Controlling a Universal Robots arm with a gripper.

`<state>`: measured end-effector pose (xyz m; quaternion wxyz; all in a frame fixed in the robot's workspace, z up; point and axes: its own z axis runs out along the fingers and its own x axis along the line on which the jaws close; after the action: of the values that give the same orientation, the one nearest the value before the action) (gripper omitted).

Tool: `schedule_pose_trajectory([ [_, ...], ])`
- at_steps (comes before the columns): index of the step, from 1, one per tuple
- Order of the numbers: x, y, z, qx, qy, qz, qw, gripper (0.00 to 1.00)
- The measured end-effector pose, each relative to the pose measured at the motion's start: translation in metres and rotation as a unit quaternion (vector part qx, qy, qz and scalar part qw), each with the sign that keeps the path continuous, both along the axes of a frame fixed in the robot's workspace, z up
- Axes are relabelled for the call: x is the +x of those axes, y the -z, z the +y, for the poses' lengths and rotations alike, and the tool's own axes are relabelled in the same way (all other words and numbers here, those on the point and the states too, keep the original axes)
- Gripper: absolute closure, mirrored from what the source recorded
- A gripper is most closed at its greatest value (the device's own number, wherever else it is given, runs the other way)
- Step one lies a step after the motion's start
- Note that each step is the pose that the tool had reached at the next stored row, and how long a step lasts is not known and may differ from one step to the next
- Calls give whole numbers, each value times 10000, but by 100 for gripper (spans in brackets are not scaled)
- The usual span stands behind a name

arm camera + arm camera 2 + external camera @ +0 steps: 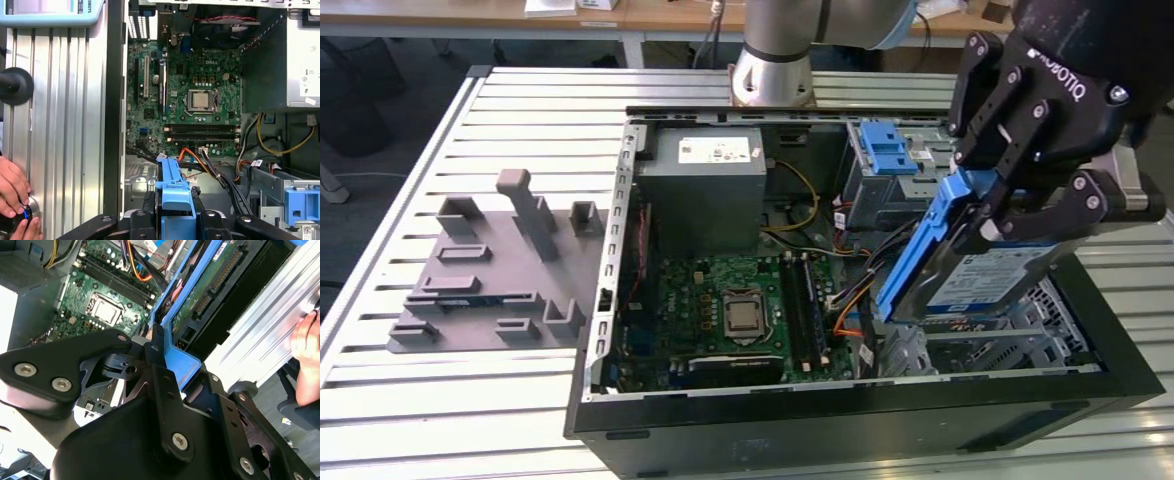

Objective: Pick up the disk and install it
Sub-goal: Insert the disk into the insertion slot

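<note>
Clamped between the fingers of the black gripper (1027,215), the disk (987,275) in its blue carrier (914,262) is held tilted on edge over the open computer case (854,420), to the exterior view's right of the motherboard (734,305), so pick-up is judged done and seating in a bay is judged not yet done.

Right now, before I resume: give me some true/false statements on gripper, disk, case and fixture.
1. The gripper is shut on the disk. True.
2. The disk lies flat on the table. False: it is held tilted over the open computer case.
3. The grey fixture sits on the table outside the computer case, at the exterior view's left. True.
4. A panel covers the motherboard. False: it is exposed.
</note>
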<state>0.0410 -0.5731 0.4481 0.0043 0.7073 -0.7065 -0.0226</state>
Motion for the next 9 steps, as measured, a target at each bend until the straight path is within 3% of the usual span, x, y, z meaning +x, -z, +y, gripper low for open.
schedule_pose_trajectory([
  [9,176,6,-1,-1,0,0,10000,64],
])
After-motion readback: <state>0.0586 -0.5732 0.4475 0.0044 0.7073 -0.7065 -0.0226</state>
